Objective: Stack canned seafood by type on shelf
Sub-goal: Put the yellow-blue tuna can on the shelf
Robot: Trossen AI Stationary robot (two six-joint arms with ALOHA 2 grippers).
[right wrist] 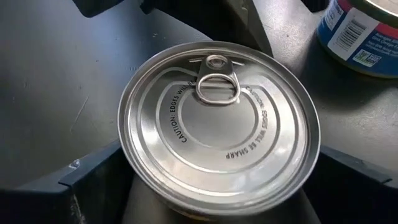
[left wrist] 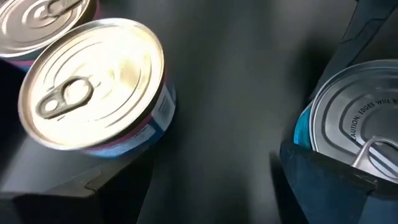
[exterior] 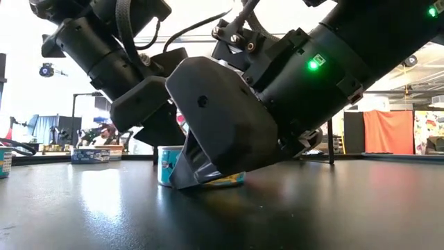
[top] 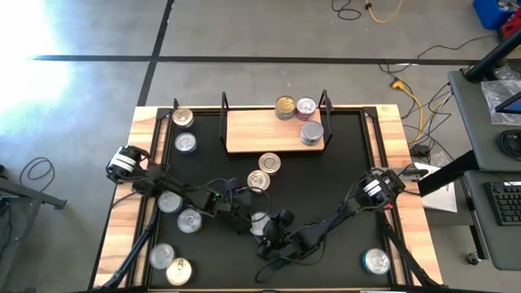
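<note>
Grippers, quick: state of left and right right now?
Left gripper: open, holding nothing, mid-table.
Right gripper: open around a silver-lidded tin, not clamped.

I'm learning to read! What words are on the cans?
"CAUTION: EDGES WILL BE SHARP" on the silver lid in the right wrist view.
"CAUTION: EDGES WILL B", then cut off, on the lid in the left wrist view.
Blue label: barcode and print too small to read.
Other cans: nothing readable.

Matte black arms [exterior: 229,132] — looped cables, green indicator lights
</note>
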